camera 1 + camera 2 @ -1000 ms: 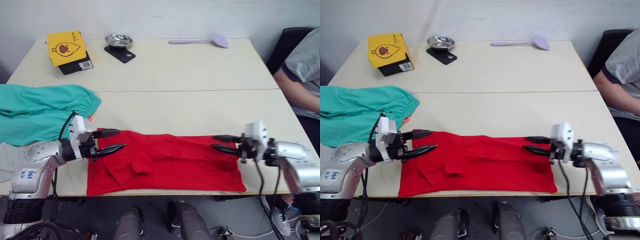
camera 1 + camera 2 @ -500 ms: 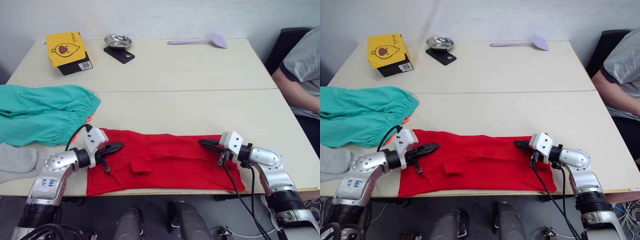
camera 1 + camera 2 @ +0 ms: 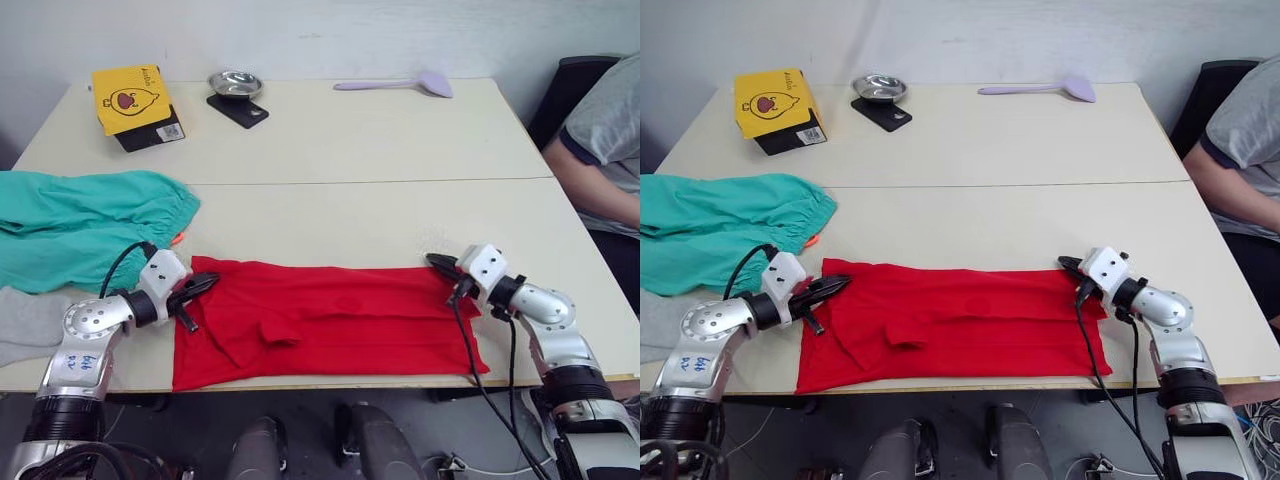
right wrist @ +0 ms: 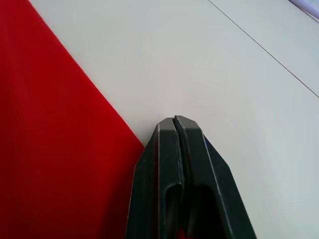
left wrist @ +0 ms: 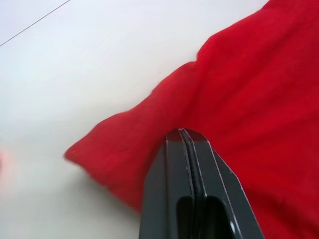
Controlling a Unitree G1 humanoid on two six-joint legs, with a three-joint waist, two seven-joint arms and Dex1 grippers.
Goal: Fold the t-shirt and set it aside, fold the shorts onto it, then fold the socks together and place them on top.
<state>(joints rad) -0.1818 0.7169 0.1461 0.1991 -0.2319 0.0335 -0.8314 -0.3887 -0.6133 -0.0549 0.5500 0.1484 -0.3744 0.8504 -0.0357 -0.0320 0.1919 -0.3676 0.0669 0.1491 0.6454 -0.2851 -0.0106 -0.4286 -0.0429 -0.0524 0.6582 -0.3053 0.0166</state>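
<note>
Left wrist view: left tool (image 5: 184, 133) pinched on t-shirt (image 5: 259, 94); right tool (image 4: 174, 121) likewise, grip hidden.

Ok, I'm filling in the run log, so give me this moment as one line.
stage: t-shirt fold | left gripper: shut on t-shirt far left corner | right gripper: shut on its far right corner | shorts, socks: untouched

Head stereo overhead; wrist close-ups.
</note>
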